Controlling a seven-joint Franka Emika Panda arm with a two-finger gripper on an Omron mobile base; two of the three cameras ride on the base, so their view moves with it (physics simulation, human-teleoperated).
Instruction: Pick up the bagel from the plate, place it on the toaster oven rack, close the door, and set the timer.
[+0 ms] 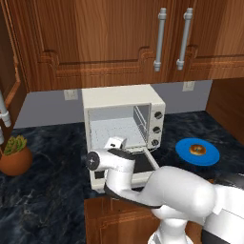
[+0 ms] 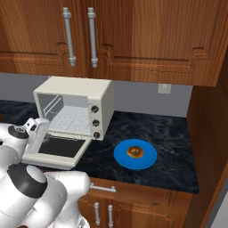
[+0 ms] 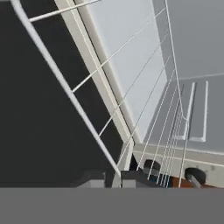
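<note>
The bagel (image 1: 197, 149) (image 2: 135, 152) lies in the middle of the blue plate (image 1: 183, 151) (image 2: 122, 158), on the counter to the right of the toaster oven (image 1: 119, 97) (image 2: 75, 87). The oven's door (image 1: 145, 163) (image 2: 58, 147) (image 3: 39, 109) is folded down flat, and the wire rack (image 1: 116, 131) (image 2: 71, 118) (image 3: 151, 127) shows bare in the cavity. My gripper (image 1: 114, 141) (image 2: 39, 127) (image 3: 118, 179) hovers over the left part of the lowered door, far from the bagel. Its tips stand apart, and I see nothing held between them.
Three knobs (image 1: 156, 128) (image 2: 94, 122) run down the oven's right panel. A potted plant (image 1: 15, 157) stands at the counter's left end. Wooden wall cabinets (image 1: 119, 38) hang above. A tall wooden side panel (image 2: 209, 133) closes off the right end.
</note>
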